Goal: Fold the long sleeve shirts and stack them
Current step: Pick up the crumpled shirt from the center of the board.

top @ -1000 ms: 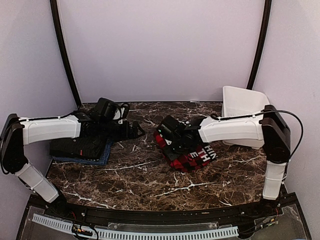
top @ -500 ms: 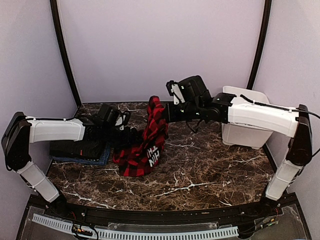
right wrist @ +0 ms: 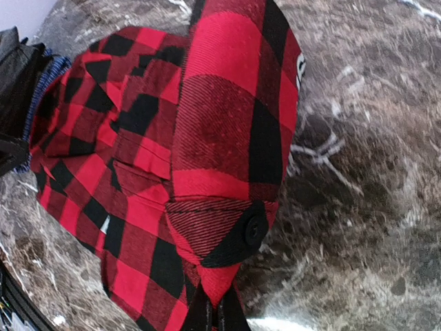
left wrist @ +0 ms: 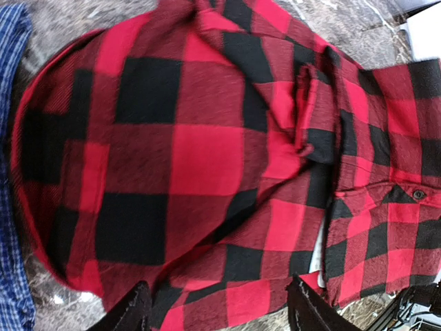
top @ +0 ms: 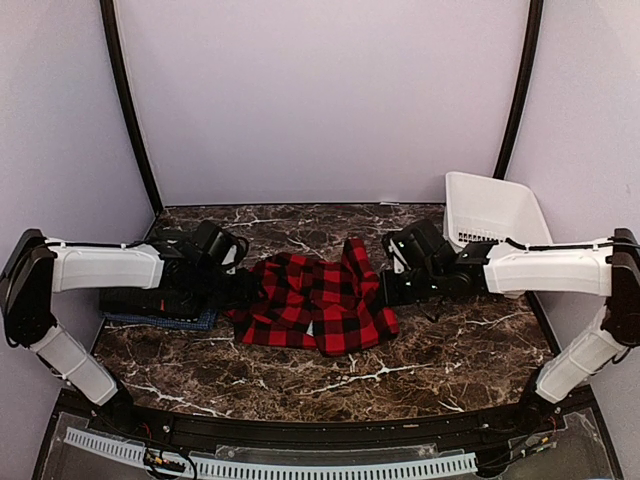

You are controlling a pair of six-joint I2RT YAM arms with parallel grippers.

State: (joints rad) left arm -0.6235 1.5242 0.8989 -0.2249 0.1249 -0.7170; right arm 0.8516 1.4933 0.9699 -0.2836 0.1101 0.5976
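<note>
The checked shirt (top: 315, 305) lay limp and light, best taken at its edges: my right jaws pinched its cuff (right wrist: 207, 231), while my left jaws straddled cloth, grip I couldn't tell.

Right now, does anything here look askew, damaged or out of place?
The checked shirt lies rumpled and skewed mid-table, one cuff pinched in the shut right gripper; that fits a fold in progress. The white basket at the far right stands upright, sitting flat. No damage shows.
</note>
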